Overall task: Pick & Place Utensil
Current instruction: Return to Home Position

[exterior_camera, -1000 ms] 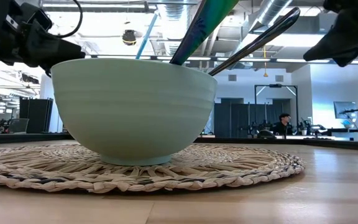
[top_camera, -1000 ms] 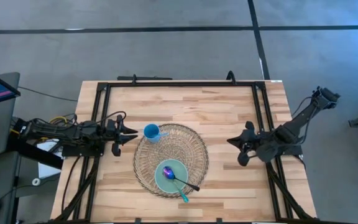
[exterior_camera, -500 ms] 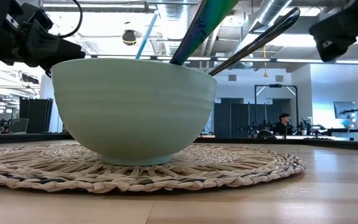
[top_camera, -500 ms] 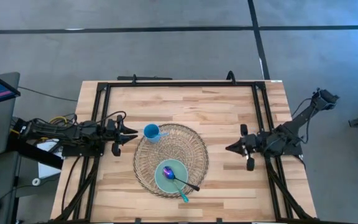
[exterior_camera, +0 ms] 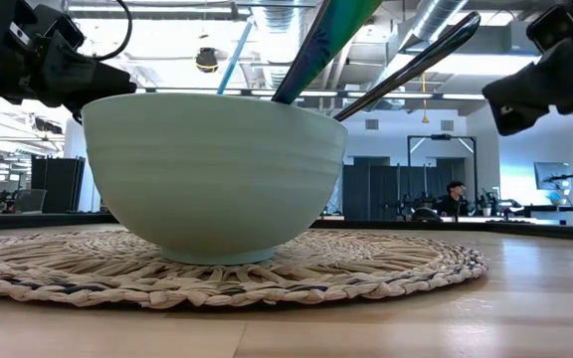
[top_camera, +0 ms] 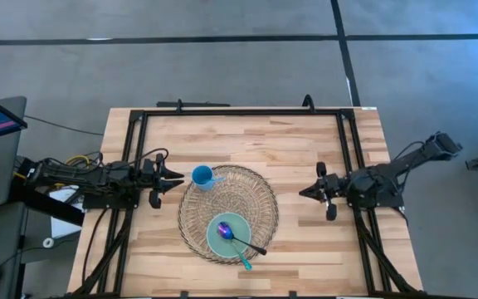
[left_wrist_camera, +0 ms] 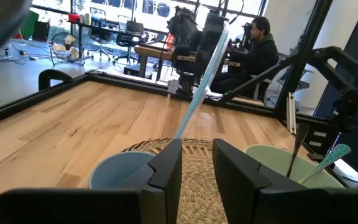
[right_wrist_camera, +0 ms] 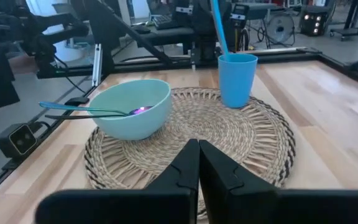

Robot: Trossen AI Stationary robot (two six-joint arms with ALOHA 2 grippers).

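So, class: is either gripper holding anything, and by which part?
Nothing is held. The left gripper stands open beside the blue cup; the right gripper is shut on nothing.

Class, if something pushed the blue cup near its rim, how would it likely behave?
The blue cup is taller than wide and stands on a bumpy woven mat, so it would probably tip, not slide. Its straw leans loosely inside and may swing.

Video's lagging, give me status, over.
Left hand open beside blue cup. Right hand shut, off mat's right. Straw in cup, utensils in bowl, both on mat. Nothing blocking.
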